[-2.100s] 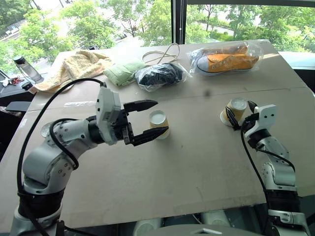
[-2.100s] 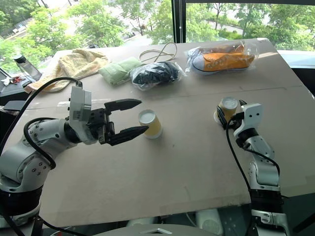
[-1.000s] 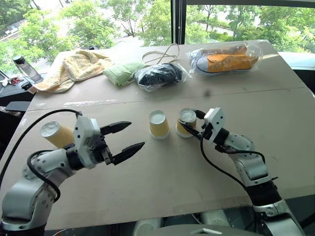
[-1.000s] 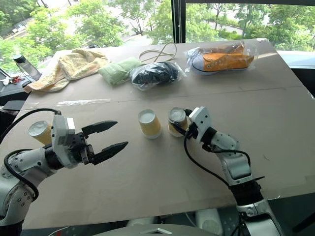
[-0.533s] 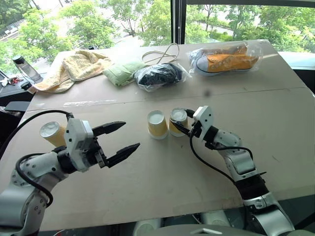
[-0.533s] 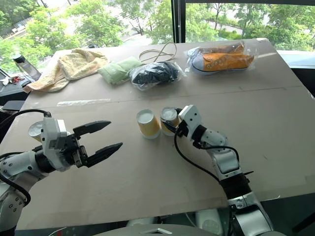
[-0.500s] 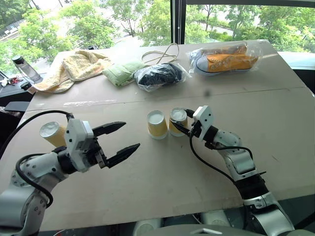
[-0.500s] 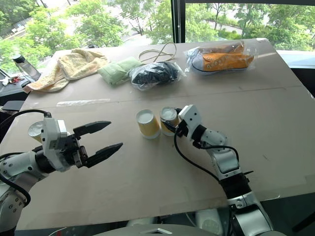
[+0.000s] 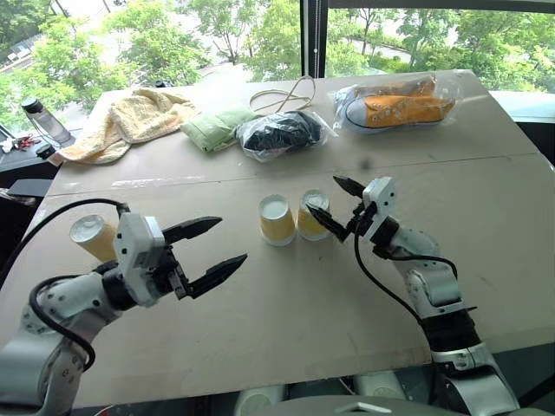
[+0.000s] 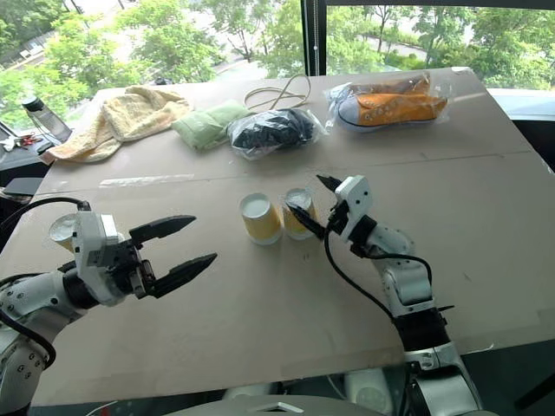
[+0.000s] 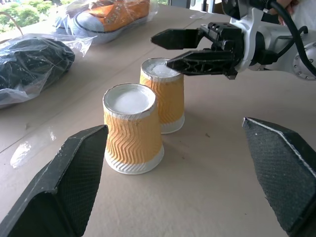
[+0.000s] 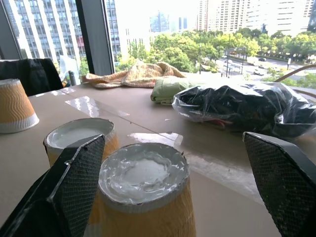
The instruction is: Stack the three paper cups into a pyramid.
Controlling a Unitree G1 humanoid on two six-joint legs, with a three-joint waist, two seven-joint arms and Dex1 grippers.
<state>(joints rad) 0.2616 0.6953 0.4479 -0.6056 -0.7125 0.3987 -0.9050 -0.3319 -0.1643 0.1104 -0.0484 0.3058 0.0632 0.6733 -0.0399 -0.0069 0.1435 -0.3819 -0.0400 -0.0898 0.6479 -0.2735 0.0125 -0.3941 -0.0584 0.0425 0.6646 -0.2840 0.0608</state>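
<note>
I have two of the three paper cups standing upside down, side by side, at the middle of the tabletop (image 9: 486,199): the left base cup (image 9: 277,218) and the right base cup (image 9: 313,214), close enough that they look to be touching. The third cup (image 9: 93,237) sits upside down near the left edge, just behind my left arm.

My right gripper (image 9: 340,202) hovers at the right base cup with its jaws spread wide and empty, one fingertip above the cup's white base and one beside its wall. My left gripper (image 9: 217,250) hangs left of the pair, jaws fully apart, holding nothing.

I judge the base row done, so the step in hand is fetching the third cup. To do it well I would draw the right jaws up and away without brushing the pair, then turn the left jaws back toward the third cup, take it round its ribbed middle, keep it upright and set it across the seam between the two bases.

Room is generous on the near side and to the right. The third cup stands close to the left edge, so a nudge outward could lose it. The bagged items (image 9: 279,133) and towel (image 9: 130,117) lie well apart at the far side.
</note>
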